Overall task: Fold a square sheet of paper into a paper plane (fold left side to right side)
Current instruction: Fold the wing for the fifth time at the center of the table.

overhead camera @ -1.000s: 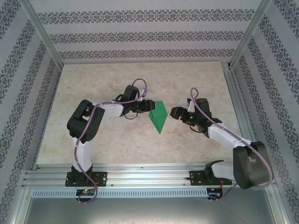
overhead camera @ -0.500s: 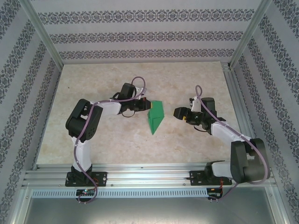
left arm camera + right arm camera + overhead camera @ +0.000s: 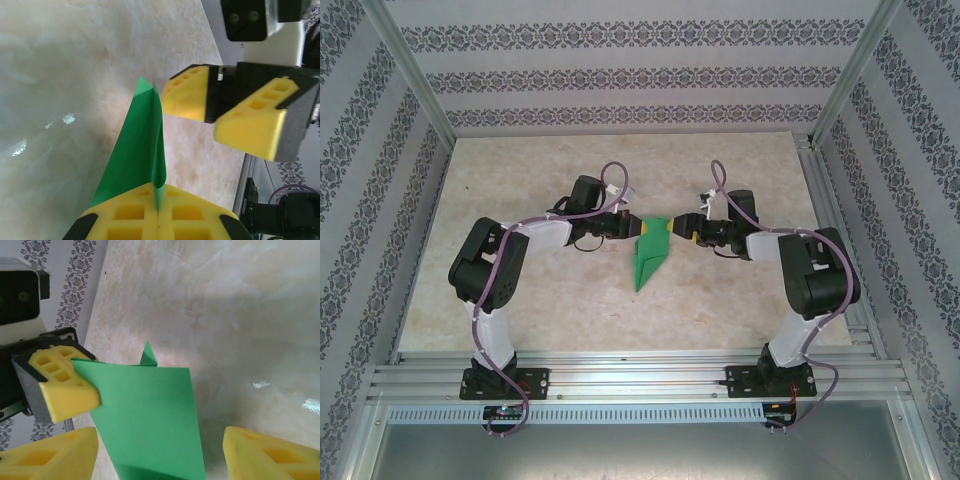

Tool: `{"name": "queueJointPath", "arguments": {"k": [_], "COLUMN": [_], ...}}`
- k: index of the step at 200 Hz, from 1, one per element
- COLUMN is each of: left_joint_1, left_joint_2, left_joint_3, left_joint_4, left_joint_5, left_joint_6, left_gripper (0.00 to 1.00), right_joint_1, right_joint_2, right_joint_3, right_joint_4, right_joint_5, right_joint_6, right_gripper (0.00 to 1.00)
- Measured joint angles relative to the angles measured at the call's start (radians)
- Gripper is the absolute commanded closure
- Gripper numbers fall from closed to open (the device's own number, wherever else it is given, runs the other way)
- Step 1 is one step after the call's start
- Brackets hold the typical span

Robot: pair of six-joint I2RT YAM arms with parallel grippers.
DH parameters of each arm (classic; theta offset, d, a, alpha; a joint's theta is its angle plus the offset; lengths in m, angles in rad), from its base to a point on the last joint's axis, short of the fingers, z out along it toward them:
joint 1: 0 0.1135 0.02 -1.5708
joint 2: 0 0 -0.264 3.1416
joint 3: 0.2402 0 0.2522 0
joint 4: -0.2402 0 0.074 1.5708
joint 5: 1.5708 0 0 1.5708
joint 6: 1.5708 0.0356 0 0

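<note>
The green sheet of paper is folded into a narrow pointed shape and stands up off the table, its tip toward the near edge. My left gripper is shut on its upper left edge; in the left wrist view the paper runs into the seam between the yellow fingers. My right gripper comes in from the right and is open. In the right wrist view its fingers stand on either side of the paper without touching it. The left gripper pinches the paper's corner there.
The marble-patterned table lies inside patterned walls, with metal rails along the near edge and a rail on the right. Both arms meet at the table's middle, fingertips close together.
My left gripper closed on the paper's edge and raised it, so the paper now looks narrower. The right arm swung left until its open fingers straddle the paper.
</note>
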Motion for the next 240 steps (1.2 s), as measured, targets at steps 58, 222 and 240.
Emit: {"name": "queueJointPath", "arguments": {"k": [58,222,240], "left_joint_1": [0.000,0.015,0.015], "left_joint_2": [0.000,-0.074,-0.205], "left_joint_3": [-0.002,-0.036,-0.071], "left_joint_4": [-0.001,-0.146,-0.205], "left_joint_5": [0.013,-0.175,-0.260], "left_joint_6": [0.000,0.119,0.194], "left_gripper": [1.00,0.47,0.42], "right_joint_1": [0.034,0.037,0.037], "right_joint_2": [0.130,0.075,0.042], "right_joint_3": [0.021,0.011,0.031], "right_joint_4": [0.156,-0.011,-0.115], "right_joint_5": [-0.046,0.029,0.069], "right_joint_6": [0.086,0.088,0.087], "right_gripper": [0.46,1.00,1.00]}}
